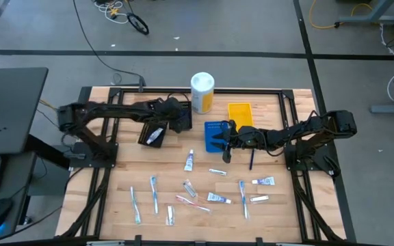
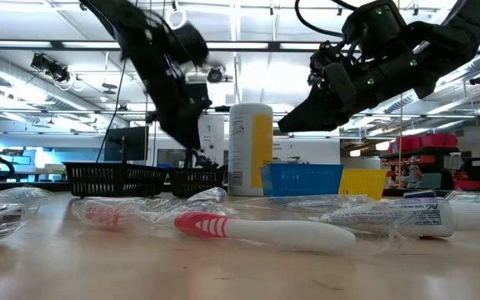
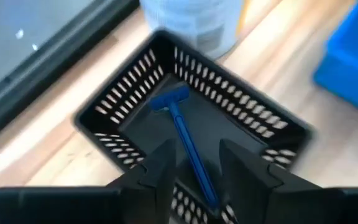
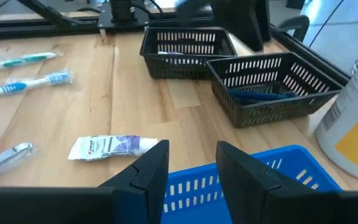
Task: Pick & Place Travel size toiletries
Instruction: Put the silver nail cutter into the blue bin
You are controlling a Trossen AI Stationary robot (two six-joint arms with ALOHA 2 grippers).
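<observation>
Wooden tabletop, 2 arms at work: your left gripper (image 3: 194,165) hangs over a black basket (image 3: 135,74), fingers parted above a dark blue razor (image 3: 185,137) that lies in it, so lift straight up. The right wrist view shows the right gripper (image 4: 191,165) open and empty over the blue tray (image 4: 260,180); the high view alone shows toothbrushes (image 1: 154,193) and tubes (image 1: 189,161) scattered along the near edge.

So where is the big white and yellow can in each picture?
High view: can at the table's far edge, middle.
Low view: centre, upright.
Left wrist view: beyond the black basket, here.
Right wrist view: past the blue tray, here.
Shared landmark: the blue tray beside it.
</observation>
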